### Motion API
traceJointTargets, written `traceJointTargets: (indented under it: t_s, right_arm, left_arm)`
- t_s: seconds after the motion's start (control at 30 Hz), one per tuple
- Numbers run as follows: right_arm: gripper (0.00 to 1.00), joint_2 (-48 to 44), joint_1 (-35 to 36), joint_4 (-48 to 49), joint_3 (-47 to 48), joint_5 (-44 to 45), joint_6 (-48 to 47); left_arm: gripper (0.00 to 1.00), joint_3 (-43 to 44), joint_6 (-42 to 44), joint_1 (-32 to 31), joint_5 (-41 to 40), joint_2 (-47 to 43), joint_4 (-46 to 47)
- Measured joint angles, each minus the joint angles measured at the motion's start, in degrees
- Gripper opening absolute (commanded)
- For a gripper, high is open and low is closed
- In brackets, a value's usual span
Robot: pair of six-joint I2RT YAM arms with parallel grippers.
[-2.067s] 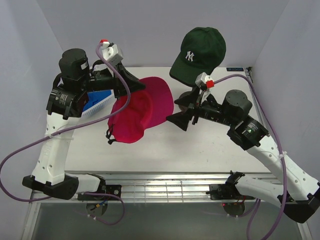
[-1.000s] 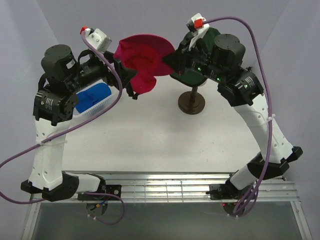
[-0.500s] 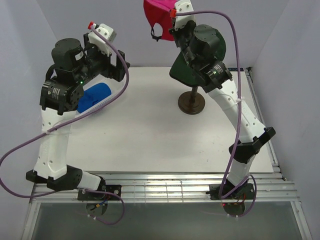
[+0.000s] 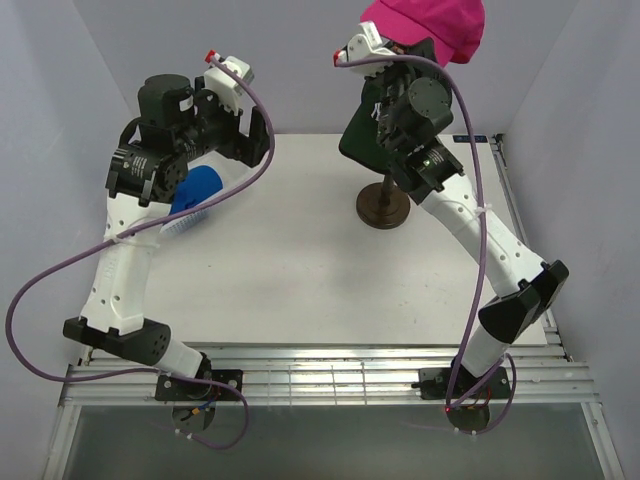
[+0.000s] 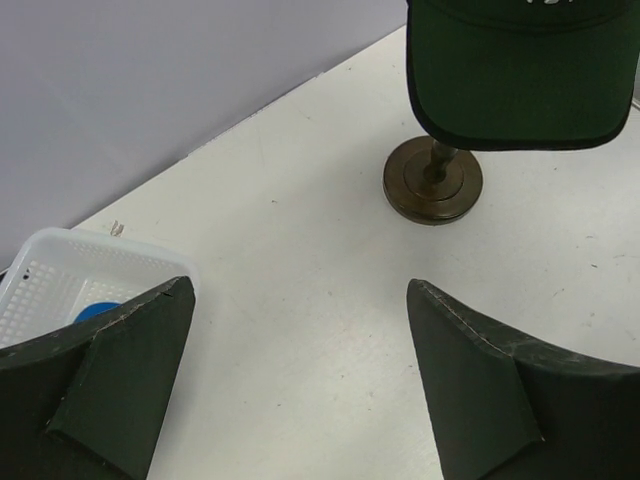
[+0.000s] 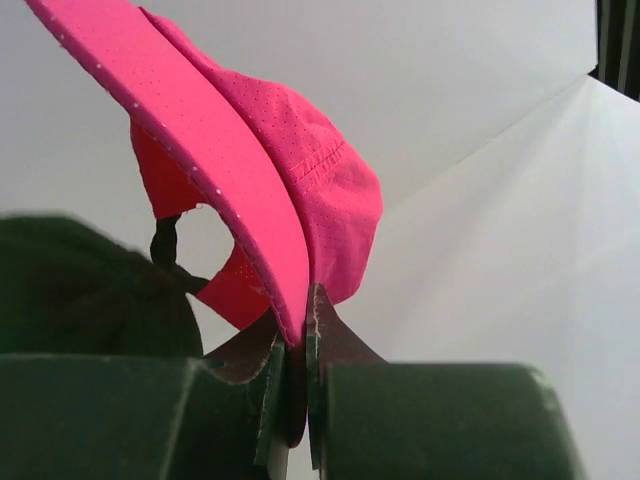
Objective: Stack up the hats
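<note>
The magenta cap point(image 4: 430, 25) has swung right, to the frame's top right. At upper left, the left gripper point(image 5: 300, 292) gapes empty. Farther back, the green cap point(image 4: 360, 135) sits below-left of the magenta one, whose brim the right gripper point(image 6: 300, 340) pinches.

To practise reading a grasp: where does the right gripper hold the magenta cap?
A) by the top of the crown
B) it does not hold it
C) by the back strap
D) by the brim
D: the right wrist view shows the right gripper shut on the brim edge of the magenta cap.
</note>
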Motion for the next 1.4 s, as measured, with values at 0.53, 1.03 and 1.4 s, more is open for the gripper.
traceJointTargets:
  t_s: [0.53,1.03,1.4]
  right_arm:
    - [0.08,-4.81,3.56,-10.47,-14.62,4.55,-0.74]
    - [0.08,-9.03,5.86,-10.34,-20.96,6.58,-0.98]
    - [0.08,-10.84,6.03,-2.99,-25.38,6.54,-7.34]
  left_arm:
    - [0.98,-2.95,0.02,0.00,0.59,-1.95,0.26]
    - [0.77,-9.70,-0.85,0.02,6.58,-2.21,4.44]
    - [0.68,-21.90,-0.52,-3.98,27.04,6.45,14.84]
